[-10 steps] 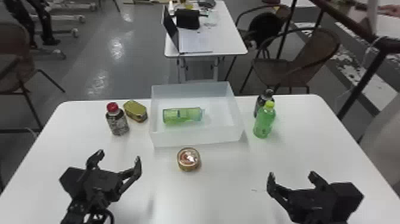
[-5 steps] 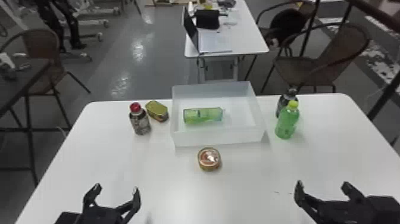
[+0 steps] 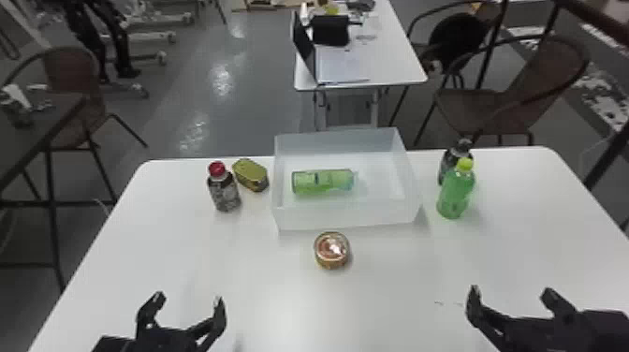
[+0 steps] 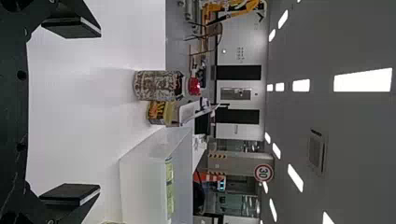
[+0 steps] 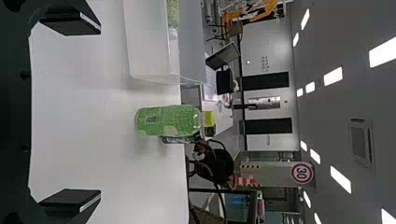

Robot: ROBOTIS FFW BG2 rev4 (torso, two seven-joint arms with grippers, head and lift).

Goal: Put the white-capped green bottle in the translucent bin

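The largest thing is the white desk (image 3: 398, 290); on it stands the translucent, rectangular plastic bin (image 3: 346, 216). I take the middle of this bin as the clock's centre, with twelve o'clock at the desk's far side.

The black left hand (image 3: 189, 298) is between seven and eight o'clock, and the black right hand (image 3: 510, 291) between four and five. Both have their fingers spread apart, with nothing between them.

At three o'clock, outside the bin, stands a green bottle with a yellow-green cap (image 3: 455, 193); by its cap, it is not the wanted one. A green plastic bottle with a whitish cap (image 3: 323, 181) lies on its side inside the bin, its cap end toward three o'clock. I judge this is the task's bottle, so the placing seems done, and only keeping the hands away from it is left.

A dark bottle with a red cap (image 3: 224, 189) is at nine o'clock, and a dark bottle (image 3: 451, 161) is just behind the standing green one. An olive-yellow tin (image 3: 251, 174) is also near nine, and a round, brownish tin (image 3: 332, 249) at six. Several things carry printed labels, but I read no name from them.
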